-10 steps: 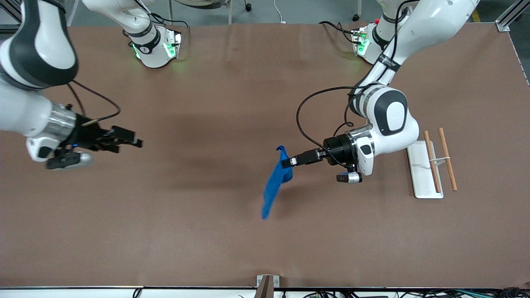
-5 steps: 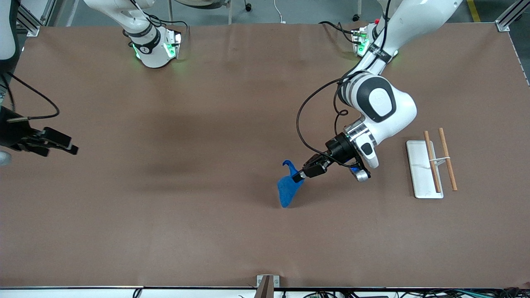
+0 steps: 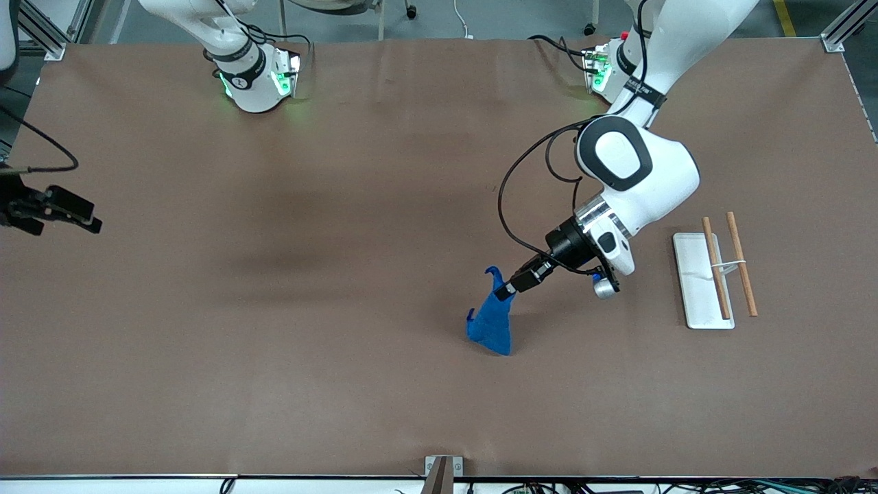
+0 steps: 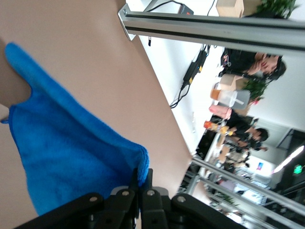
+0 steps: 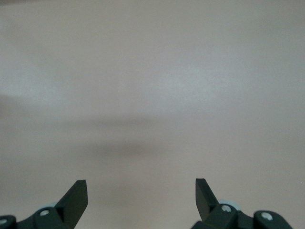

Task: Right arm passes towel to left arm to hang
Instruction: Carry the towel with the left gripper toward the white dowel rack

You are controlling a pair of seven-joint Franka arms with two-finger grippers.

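Observation:
The bright blue towel point(image 3: 492, 324) hangs from my left gripper point(image 3: 505, 293), which is shut on its upper edge over the table's middle part, toward the left arm's end. In the left wrist view the towel point(image 4: 66, 152) fills the space ahead of the closed left gripper point(image 4: 141, 177), with a fold pinched between the jaws. My right gripper point(image 3: 88, 218) is open and empty over the right arm's end of the table. In the right wrist view the right gripper point(image 5: 141, 193) faces only bare brown table, its jaws wide apart.
A white tray point(image 3: 694, 288) with two wooden rods point(image 3: 715, 269) lies flat on the table toward the left arm's end, beside the left arm's wrist. An aluminium frame post point(image 4: 200, 24) borders the table in the left wrist view.
The left gripper has swung down and nearer to the tray with the towel, which now hangs in a shorter bunch. The right arm has drawn back to its end of the table.

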